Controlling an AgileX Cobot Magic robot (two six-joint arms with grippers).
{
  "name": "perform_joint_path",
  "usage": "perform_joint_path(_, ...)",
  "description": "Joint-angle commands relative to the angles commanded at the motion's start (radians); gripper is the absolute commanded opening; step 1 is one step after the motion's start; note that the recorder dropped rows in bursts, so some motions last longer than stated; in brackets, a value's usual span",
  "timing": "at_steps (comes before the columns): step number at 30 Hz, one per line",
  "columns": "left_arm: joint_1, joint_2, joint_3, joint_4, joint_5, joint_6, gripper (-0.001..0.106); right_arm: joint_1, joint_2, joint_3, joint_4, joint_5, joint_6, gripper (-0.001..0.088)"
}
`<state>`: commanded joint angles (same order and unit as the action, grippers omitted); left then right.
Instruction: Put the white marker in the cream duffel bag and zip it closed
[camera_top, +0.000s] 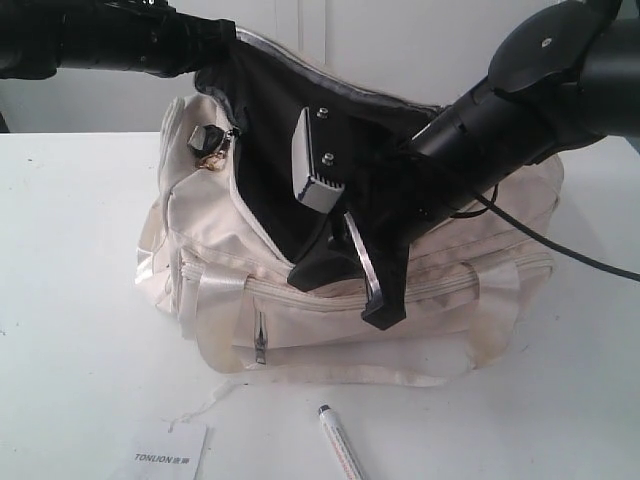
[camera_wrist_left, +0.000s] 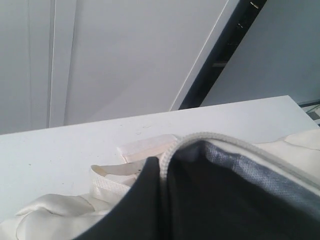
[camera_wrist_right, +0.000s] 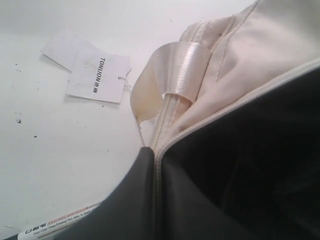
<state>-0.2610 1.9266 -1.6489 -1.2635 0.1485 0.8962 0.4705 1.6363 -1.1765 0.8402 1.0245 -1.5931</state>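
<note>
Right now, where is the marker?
In the exterior view the marker lies on the table in front of the bag, right of the tag.

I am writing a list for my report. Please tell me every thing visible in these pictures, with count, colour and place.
cream duffel bag: one, cream with dark lining, mid-table, top open
white marker: one, white, on the table in front of the bag
paper tags: two, white, overlapping, near the marker
table: one, white, under everything
left gripper: one, black, shut on the bag's rear rim
right gripper: one, black, shut on the bag's front rim
</note>
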Motion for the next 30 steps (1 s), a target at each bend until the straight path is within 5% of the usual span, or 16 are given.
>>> perform_joint_path(8,0.0,0.0,0.0,0.0,0.0,0.0,0.0,0.0,0.0,0.0,0.0,-0.041,0.0,0.0012)
perform_joint_path(22,0.0,0.0,0.0,0.0,0.0,0.0,0.0,0.0,0.0,0.0,0.0,-0.092,0.024,0.0471)
perform_joint_path(30,0.0,0.0,0.0,0.0,0.0,0.0,0.0,0.0,-0.059,0.0,0.0,-0.204,0.11,0.0506)
